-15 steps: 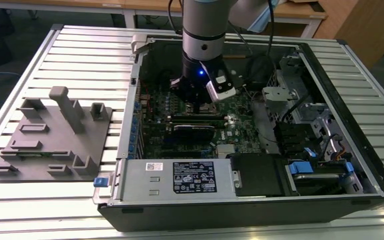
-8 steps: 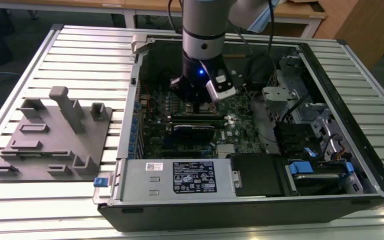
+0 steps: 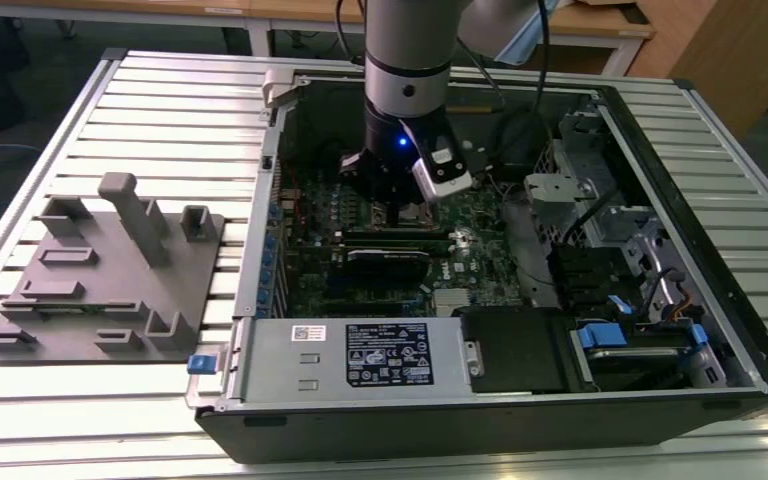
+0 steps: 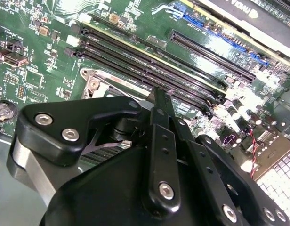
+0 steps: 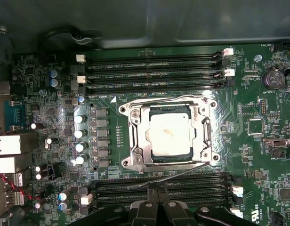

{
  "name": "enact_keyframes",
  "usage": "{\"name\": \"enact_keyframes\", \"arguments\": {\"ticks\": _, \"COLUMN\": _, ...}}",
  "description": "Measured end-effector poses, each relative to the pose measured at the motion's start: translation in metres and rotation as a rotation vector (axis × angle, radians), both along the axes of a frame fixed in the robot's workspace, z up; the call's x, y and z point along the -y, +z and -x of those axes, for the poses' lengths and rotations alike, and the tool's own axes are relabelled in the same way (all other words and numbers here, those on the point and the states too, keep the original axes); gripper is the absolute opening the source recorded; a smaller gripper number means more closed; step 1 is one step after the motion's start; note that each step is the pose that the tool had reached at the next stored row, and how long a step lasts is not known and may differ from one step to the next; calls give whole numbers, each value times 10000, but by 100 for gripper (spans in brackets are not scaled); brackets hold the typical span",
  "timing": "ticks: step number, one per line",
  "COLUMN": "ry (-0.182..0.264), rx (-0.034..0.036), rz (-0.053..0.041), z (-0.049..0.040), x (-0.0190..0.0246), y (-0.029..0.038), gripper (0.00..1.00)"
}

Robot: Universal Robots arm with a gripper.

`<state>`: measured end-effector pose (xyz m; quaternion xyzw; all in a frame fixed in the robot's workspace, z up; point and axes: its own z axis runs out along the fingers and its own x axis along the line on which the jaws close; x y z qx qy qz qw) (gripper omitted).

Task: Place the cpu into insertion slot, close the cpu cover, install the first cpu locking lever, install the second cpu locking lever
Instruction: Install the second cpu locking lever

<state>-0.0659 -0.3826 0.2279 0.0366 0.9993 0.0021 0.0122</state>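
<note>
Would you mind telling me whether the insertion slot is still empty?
No; in the first wrist view the cpu already sits in the insertion slot, framed by the cpu cover.

the cpu lies flat in the insertion slot, the cpu cover closed over it.

cpu in insertion slot | cpu cover over it
</note>
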Motion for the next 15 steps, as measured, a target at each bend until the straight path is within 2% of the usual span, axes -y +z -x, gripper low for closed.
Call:
{"name": "enact_keyframes", "arguments": {"ticks": 11, "ry": 47, "rx": -1, "rz": -12, "z": 0, "x": -10, "y": 0, "gripper": 10}}
{"name": "enact_keyframes", "arguments": {"ticks": 15, "ry": 47, "rx": 0, "rz": -13, "z": 0, "x": -12, "y": 30, "gripper": 10}}
